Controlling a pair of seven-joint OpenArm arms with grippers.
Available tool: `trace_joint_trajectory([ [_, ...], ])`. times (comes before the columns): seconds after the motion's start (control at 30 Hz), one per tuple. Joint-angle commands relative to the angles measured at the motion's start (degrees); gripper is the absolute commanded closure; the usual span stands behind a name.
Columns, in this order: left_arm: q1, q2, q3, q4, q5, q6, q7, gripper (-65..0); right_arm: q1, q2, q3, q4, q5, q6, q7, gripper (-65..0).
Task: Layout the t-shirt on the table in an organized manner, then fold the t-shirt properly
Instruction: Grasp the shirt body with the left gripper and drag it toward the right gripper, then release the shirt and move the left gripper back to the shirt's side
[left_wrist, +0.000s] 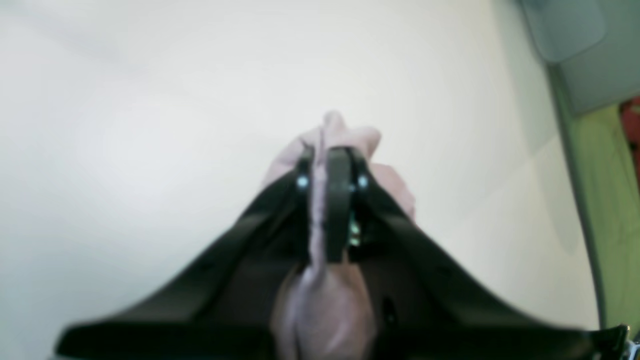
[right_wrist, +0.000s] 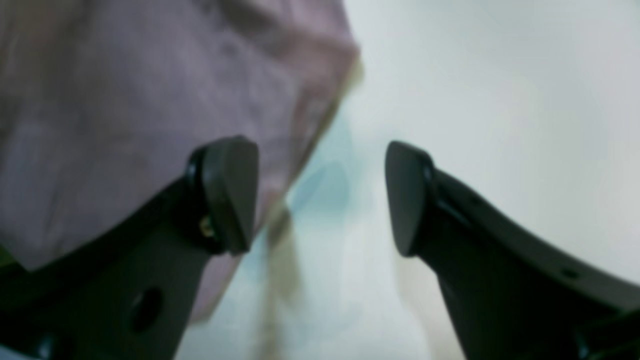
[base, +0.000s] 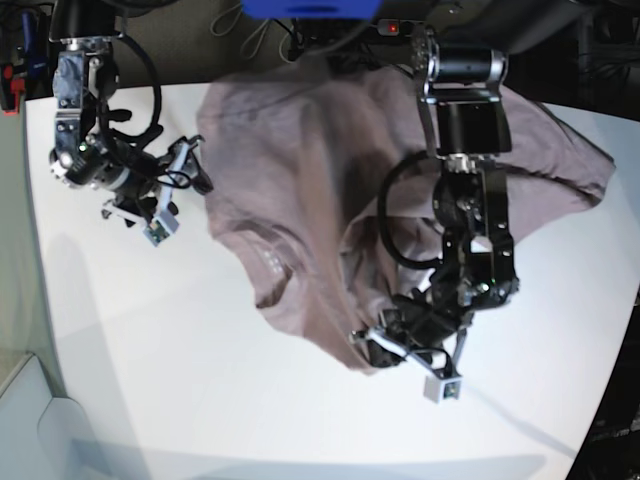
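The mauve t-shirt (base: 300, 170) lies crumpled across the far half of the white table (base: 200, 380), collar toward the front. My left gripper (base: 372, 345) is at the shirt's front hem corner. In the left wrist view the left gripper (left_wrist: 330, 155) is shut on a pinched fold of the t-shirt (left_wrist: 325, 310), well above the table (left_wrist: 150, 150). My right gripper (base: 195, 165) sits by the shirt's left edge. In the right wrist view the right gripper (right_wrist: 320, 197) is open; the t-shirt (right_wrist: 150, 100) is behind its left finger (right_wrist: 230, 195), and bare table (right_wrist: 500, 100) shows between the jaws.
The table's edge and a green floor strip (left_wrist: 610, 200) run along the right of the left wrist view. A blue object (base: 310, 8) and cables sit behind the table's back edge. The left arm's body (base: 465, 130) stands over the shirt's right part.
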Motion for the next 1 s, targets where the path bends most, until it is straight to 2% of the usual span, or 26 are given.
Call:
trace_joint_trajectory([
  [0.0, -2.9, 0.6, 0.3, 2.5, -1.2, -0.6, -1.7, 0.0, 0.7, 0.4, 0.2, 0.8, 0.9, 0.0, 1.1, -40.3],
  [0.1, -3.7, 1.5, 3.1, 6.0, -1.2, -0.8, -1.4, 0.0, 0.6, 0.4, 0.2, 0.8, 0.9, 0.0, 1.1, -40.2],
  [0.2, -3.6, 2.1, 9.9, 8.1, -0.7, -0.7, -1.6, 0.0, 0.6, 0.8, 0.3, 0.8, 0.9, 0.0, 1.1, -40.2],
  [0.37, -3.7, 1.7, 25.7, 3.4, -0.4, -0.5, -4.1, 0.0, 0.7, 2.4, 0.6, 1.2, 0.9, 0.0, 1.0, -40.1],
  [0.47, -3.6, 1.7, 32.7, -1.5, 4.4, -0.5, -6.3, -0.3, 0.5, 2.7, 0.7, 1.3, 0.9, 0.0, 1.0, -40.1],
  [0.6, -3.5, 2.1, 35.8, -7.4, 12.7, -0.5, -6.5, -0.5, 0.4, 3.7, 0.7, 1.3, 0.9, 0.0, 0.9, -40.0],
  [0.7, -3.5, 1.8, 35.7, -9.3, 13.4, -0.5, -6.5, -1.9, 0.4, 3.8, 0.7, 1.3, 0.9, 0.0, 0.8, -40.0],
  [0.77, -3.4, 1.6, 35.7, -9.3, 13.4, -0.5, -6.4, -7.7, 0.4, 3.8, 0.7, 1.3, 0.9, 0.0, 0.8, -40.0],
  [0.97, -1.4, 0.9, 35.8, -4.7, 13.5, -1.0, -6.3, -36.1, 0.4, 3.8, 0.7, 1.3, 0.9, 0.0, 0.9, -40.0],
])
